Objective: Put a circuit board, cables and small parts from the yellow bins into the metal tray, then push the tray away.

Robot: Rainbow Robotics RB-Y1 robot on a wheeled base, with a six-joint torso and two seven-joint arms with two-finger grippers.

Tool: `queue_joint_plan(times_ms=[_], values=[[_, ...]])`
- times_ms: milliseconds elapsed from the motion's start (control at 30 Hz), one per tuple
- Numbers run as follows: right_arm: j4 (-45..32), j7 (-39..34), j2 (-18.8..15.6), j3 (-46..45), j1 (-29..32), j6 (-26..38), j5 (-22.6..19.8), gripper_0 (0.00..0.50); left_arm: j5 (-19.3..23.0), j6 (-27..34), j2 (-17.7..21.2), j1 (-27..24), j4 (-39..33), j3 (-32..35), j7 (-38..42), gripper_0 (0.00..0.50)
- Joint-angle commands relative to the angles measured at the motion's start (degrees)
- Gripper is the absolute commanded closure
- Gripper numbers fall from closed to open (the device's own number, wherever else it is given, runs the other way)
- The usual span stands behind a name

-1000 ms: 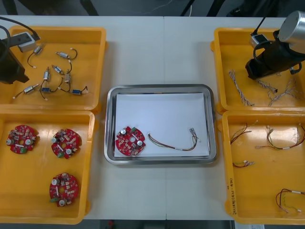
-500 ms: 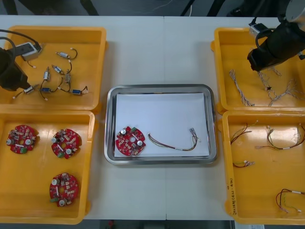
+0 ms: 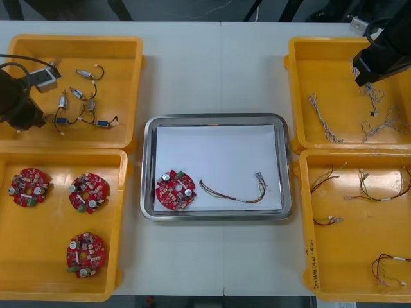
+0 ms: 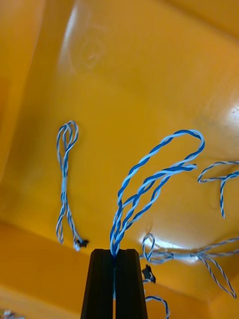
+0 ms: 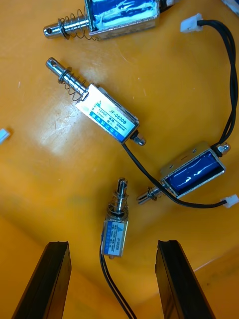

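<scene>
Pinching a twisted blue and white cable (image 4: 149, 184) by its middle to draw it free, the right claw (image 4: 115, 254) hangs over the tabletop's (image 3: 218, 64) far right corner; the left claw (image 5: 113, 244) gapes to straddle a small metal part (image 5: 115, 230).

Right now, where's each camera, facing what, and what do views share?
Front: above the arms, looking steeply down at the light table and shiny rectangular metal tray; both arms show.
Right wrist: on that arm, facing the far right yellow plastic bin; right hand shut on a twisted blue and white cable.
Left wrist: on that arm, facing small metal parts in the far left yellow bin; left hand open.
Shared: front also shows that cable and those parts.
</scene>
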Motion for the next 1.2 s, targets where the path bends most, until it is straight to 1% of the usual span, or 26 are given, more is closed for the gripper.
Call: queue_joint_plan(times_ms=[33,133,300,433,567,700,767,867,967,1000,1033,1067,1100,1133,1167,1200], values=[[-11.49,-0.49,-3.23,-2.78,2.68,5.36,0.71,0.500,0.85,-1.88,3.07,-1.28,0.81,-1.84,-3.51,0.000],[-17.11,-1.02,-3.49,-2.95,4.79,8.79,0.80,0.500,1.29,-2.40,3.07,-1.28,1.60,-2.19,-3.69,0.000],[-22.91,-1.81,-3.40,-3.48,6.46,13.23,-0.17,0.500,1.64,-3.20,3.07,-1.28,2.22,-3.24,-3.69,0.000],[-27.57,-2.34,-2.26,-3.30,6.90,13.23,-0.61,0.500,1.90,-5.04,3.07,-1.28,3.10,-4.39,-3.69,0.000],[-32.58,-3.22,-1.38,-3.22,8.04,13.23,-0.70,0.500,2.25,-5.66,3.07,-1.28,3.63,-4.91,-3.69,0.000],[-40.84,-6.65,-1.12,-3.22,11.11,13.23,-1.14,0.500,2.25,-5.66,3.07,-1.28,3.98,-4.91,-3.69,0.000],[-45.59,-9.55,-1.03,-3.13,13.58,13.23,-2.81,0.500,2.52,-5.74,3.07,-1.28,4.24,-5.00,-3.69,0.000],[-49.10,-12.80,-1.03,-3.13,16.04,13.23,-5.53,0.500,2.78,-6.45,3.07,-1.28,4.42,-5.79,-3.60,0.000],[-51.83,-13.33,-1.03,-3.13,17.71,13.23,-6.76,0.500,3.04,-7.41,3.07,-1.28,4.77,-6.50,-3.51,0.000],[-52.44,-13.24,-1.03,-3.04,17.97,13.23,-6.85,0.500,3.04,-7.50,3.07,-1.28,4.77,-6.50,-3.51,0.008],[-53.76,-13.06,-0.85,-2.69,18.50,13.23,-6.85,0.500,3.13,-7.41,3.07,-1.28,4.86,-6.50,-3.51,0.075],[-55.17,-12.97,-0.59,-2.25,18.85,13.23,-6.94,0.500,3.31,-7.41,3.07,-1.28,4.86,-6.50,-3.51,0.155],[-55.87,-12.89,-0.41,-2.07,19.02,13.23,-6.94,0.500,3.31,-7.41,3.07,-1.28,4.86,-6.50,-3.51,0.214],[-57.36,-12.89,0.11,-1.55,19.20,13.23,-6.94,0.500,3.40,-7.41,3.07,-1.28,4.86,-6.50,-3.42,0.374],[-58.60,-12.89,0.64,-1.02,19.20,13.23,-6.76,0.500,3.48,-7.41,3.07,-1.28,4.86,-6.50,-3.42,0.464],[-59.30,-12.89,0.73,-0.67,19.20,13.23,-6.76,0.500,3.48,-7.41,3.07,-1.28,4.86,-6.50,-3.42,0.491]])
